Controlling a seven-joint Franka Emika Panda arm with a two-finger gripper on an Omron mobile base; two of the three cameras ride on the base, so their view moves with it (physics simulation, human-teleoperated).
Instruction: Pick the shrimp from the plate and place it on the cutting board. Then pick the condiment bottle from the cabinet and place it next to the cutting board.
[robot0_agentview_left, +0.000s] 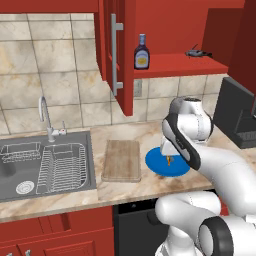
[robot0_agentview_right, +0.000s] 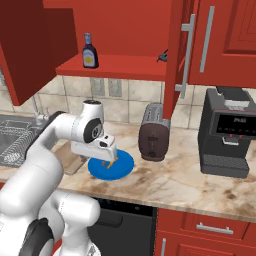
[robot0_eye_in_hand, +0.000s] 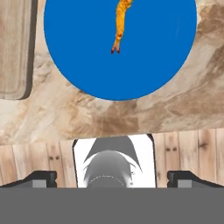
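Note:
The orange shrimp (robot0_eye_in_hand: 121, 24) lies on the bright blue plate (robot0_eye_in_hand: 78, 57), near its middle. My gripper (robot0_eye_in_hand: 113, 178) hovers above the plate's near side, open, with its fingertips (robot0_eye_in_hand: 41, 178) wide apart and nothing between them. In the left base view the shrimp (robot0_agentview_left: 170, 160) and plate (robot0_agentview_left: 156, 165) sit just right of the wooden cutting board (robot0_agentview_left: 121, 160). From the right base view my hand hangs over the plate (robot0_agentview_right: 124, 167) with the gripper (robot0_agentview_right: 110, 157) still well above and short of the shrimp (robot0_agentview_right: 107, 163). The condiment bottle (robot0_agentview_left: 142, 52) stands upright on the shelf of the open red cabinet (robot0_agentview_left: 126, 50).
A sink (robot0_agentview_left: 20, 170) with a dish rack (robot0_agentview_left: 62, 167) and faucet (robot0_agentview_left: 46, 117) lies left of the board. A toaster (robot0_agentview_right: 154, 137) and a coffee machine (robot0_agentview_right: 225, 132) stand right of the plate. A small dark object (robot0_agentview_left: 197, 52) rests further along the cabinet shelf.

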